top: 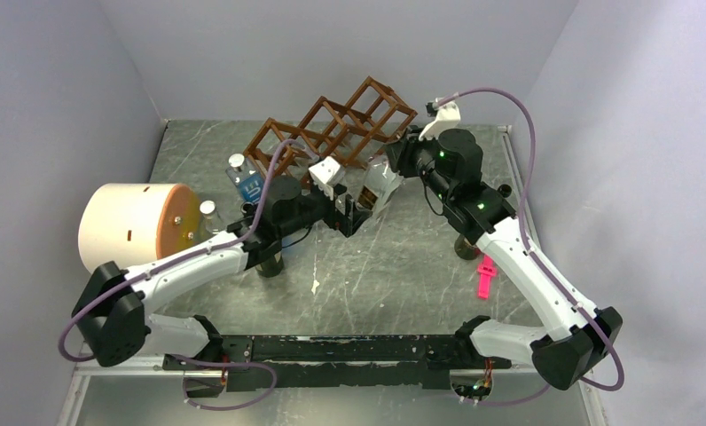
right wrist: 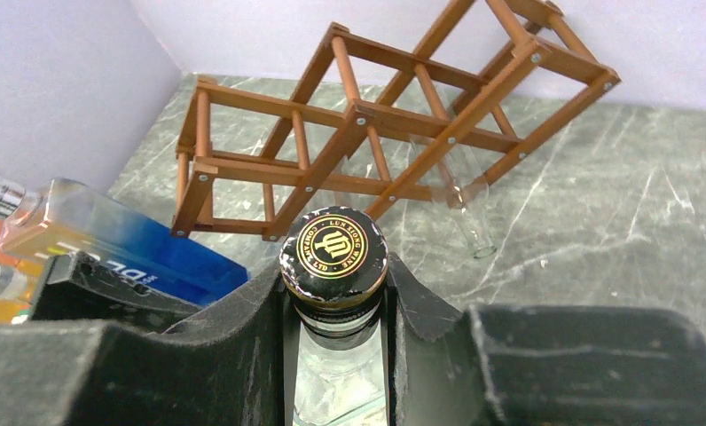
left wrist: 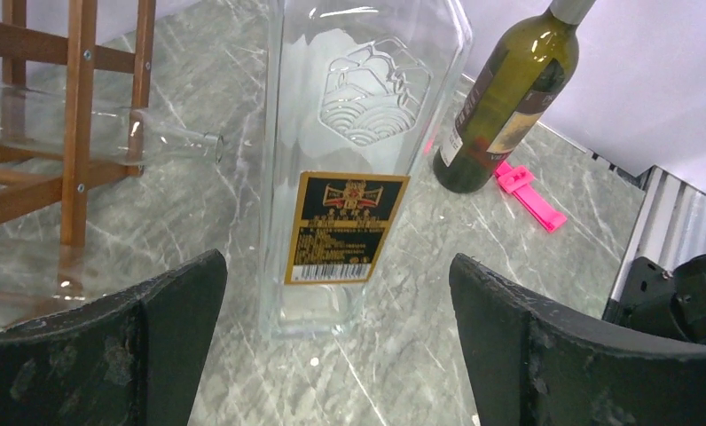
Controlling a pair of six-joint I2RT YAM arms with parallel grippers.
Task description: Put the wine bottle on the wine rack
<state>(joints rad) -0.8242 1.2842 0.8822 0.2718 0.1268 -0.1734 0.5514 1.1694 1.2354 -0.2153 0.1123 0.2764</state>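
The right gripper (right wrist: 334, 302) is clamped on the neck of the clear wine bottle (left wrist: 358, 106), and the left gripper (left wrist: 336, 266) is spread wide at its foot

The bottle stands upright near the middle of the worktop (top: 394, 284), just in front of the wine rack (right wrist: 360, 114) and not in it. Its top is cut off in the left wrist view, its body is hidden behind the fingers in the right wrist view, and most of it shows between the arms from above. The left fingers (left wrist: 154, 337) flank it without touching the glass. The rack sits toward the far edge and looks tilted, right end higher, though what props it cannot be made out. A second clear bottle (left wrist: 168, 142) lies in one cell, hard to see. A green bottle (left wrist: 500, 106) stands toward the right edge, its top cut off, touching a pink clip (left wrist: 529, 195). A blue-labelled bottle (right wrist: 128, 240) stands toward the left edge, partly hidden
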